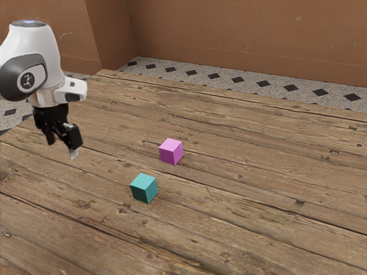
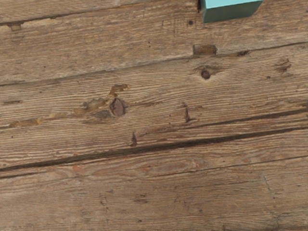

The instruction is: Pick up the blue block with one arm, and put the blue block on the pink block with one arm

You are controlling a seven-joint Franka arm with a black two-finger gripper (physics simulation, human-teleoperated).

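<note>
The gripper (image 1: 63, 148) hangs above the surface (image 1: 258, 189) at the exterior view's left, well apart from both blocks, with its fingers (image 1: 74, 150) spread and pointing down, pinching nothing. That posture suits an approach: open and raised, it can travel over the planks without brushing anything, then drop around its target.

The blue block (image 1: 144, 188), really a teal colour, rests flat on the surface near the middle of the scene, nearer the camera than the pink block (image 1: 171, 151). The pink block lies just beyond it, farther away and to the right, with a clear gap of bare wood between them. Neither touches the other, so nothing is stacked yet and the pick-up looks not yet begun.

In the wrist view the blue block (image 2: 231, 9) shows ahead of the hand rather than under it, so the hand likely has to move towards the block before lowering.

The block is a cube, so it has no long axis to speak of. It sits upright on one face, top level, one vertical edge turned toward the exterior camera. Its sides seem to run roughly along and across the plank grain, so either pair of opposite faces should serve for a grasp
</note>
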